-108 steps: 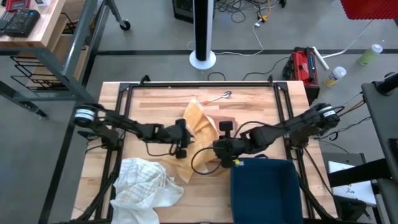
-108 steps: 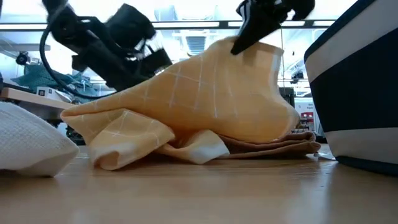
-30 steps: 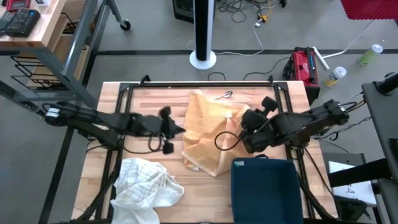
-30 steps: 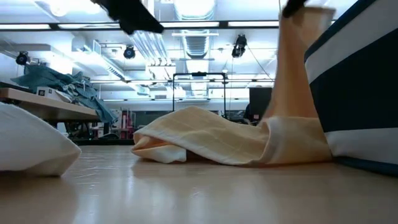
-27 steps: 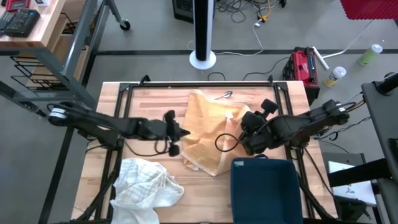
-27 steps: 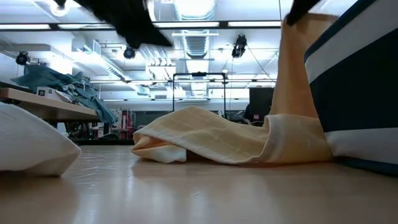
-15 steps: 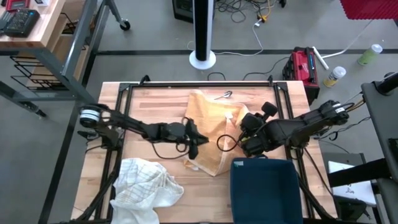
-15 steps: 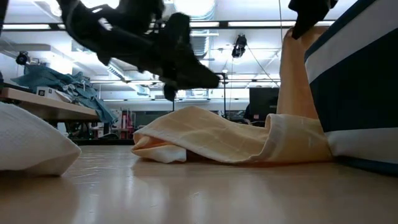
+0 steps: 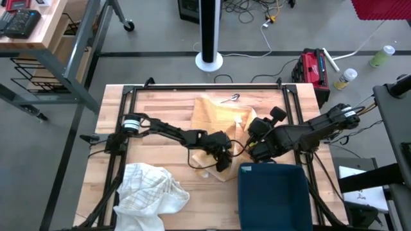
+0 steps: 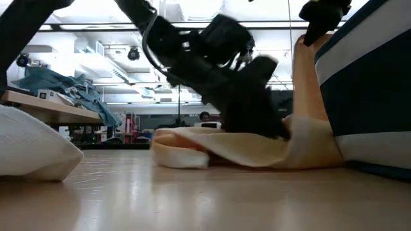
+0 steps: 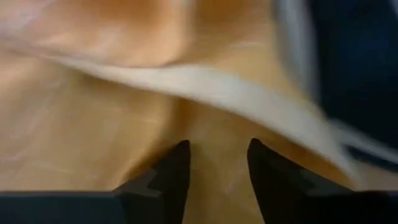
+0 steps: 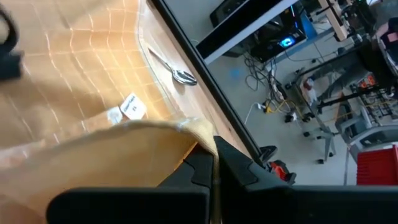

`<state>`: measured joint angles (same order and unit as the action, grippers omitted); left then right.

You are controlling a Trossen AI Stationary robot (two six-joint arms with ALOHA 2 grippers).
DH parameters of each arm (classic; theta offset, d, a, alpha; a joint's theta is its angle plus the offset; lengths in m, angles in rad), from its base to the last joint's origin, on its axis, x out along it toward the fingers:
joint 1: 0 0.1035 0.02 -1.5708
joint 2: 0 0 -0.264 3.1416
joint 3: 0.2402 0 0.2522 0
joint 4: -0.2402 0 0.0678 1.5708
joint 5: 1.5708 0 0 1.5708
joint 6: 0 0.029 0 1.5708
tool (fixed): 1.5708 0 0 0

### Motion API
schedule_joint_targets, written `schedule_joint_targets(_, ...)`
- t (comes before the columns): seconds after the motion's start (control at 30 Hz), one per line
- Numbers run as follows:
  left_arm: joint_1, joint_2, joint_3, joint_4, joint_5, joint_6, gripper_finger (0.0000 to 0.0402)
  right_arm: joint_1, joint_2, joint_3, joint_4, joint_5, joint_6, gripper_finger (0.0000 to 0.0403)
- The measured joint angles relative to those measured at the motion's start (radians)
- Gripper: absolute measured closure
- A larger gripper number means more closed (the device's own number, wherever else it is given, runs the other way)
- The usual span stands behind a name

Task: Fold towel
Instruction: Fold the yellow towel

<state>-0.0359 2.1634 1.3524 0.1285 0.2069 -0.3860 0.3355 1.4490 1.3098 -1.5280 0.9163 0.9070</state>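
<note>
Your yellow checked towel [image 9: 215,122] lies crumpled on the wooden desk [image 9: 160,109], between both arms and just beside the dark blue bin [image 9: 273,196]. Your right gripper [image 12: 213,163] is clamped on one towel edge, holding it raised above the desk. Your left gripper [image 11: 217,163] is down over the towel's near side, fingers parted with cloth beneath them, gripping nothing. A white cloth [image 9: 151,189] sits at the near left corner; a spoon [image 9: 229,98] lies at the far edge.
</note>
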Motion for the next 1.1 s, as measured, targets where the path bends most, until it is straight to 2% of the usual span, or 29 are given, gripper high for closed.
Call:
schedule_joint_targets(0.13, -0.003, 0.040, 0.056, -0.016, 0.097, 0.012, 0.0226, 0.000, 0.000, -0.002, 0.000, -0.003, -0.001, 0.0403)
schedule_joint_targets(0.33, 0.006, -0.013, 0.034, -0.018, 0.110, 0.029, 0.0210, 0.000, 0.000, -0.005, -0.001, -0.008, 0.000, 0.0403)
schedule_joint_targets(0.57, 0.008, -0.078, -0.027, -0.003, 0.134, 0.042, 0.0222, 0.000, 0.000, -0.010, 0.001, -0.008, 0.002, 0.0403)
schedule_joint_targets(0.7, 0.008, -0.096, -0.065, 0.069, 0.175, 0.036, 0.0232, 0.000, 0.000, -0.010, 0.004, -0.008, 0.002, 0.0403)
schedule_joint_targets(0.9, 0.007, -0.102, -0.092, 0.283, 0.174, -0.023, 0.0234, 0.000, 0.000, -0.010, 0.016, -0.008, 0.001, 0.0403)
schedule_joint_targets(1.1, 0.009, -0.102, -0.120, 0.257, 0.143, -0.058, 0.0222, 0.000, 0.000, -0.010, 0.023, -0.008, 0.001, 0.0403)
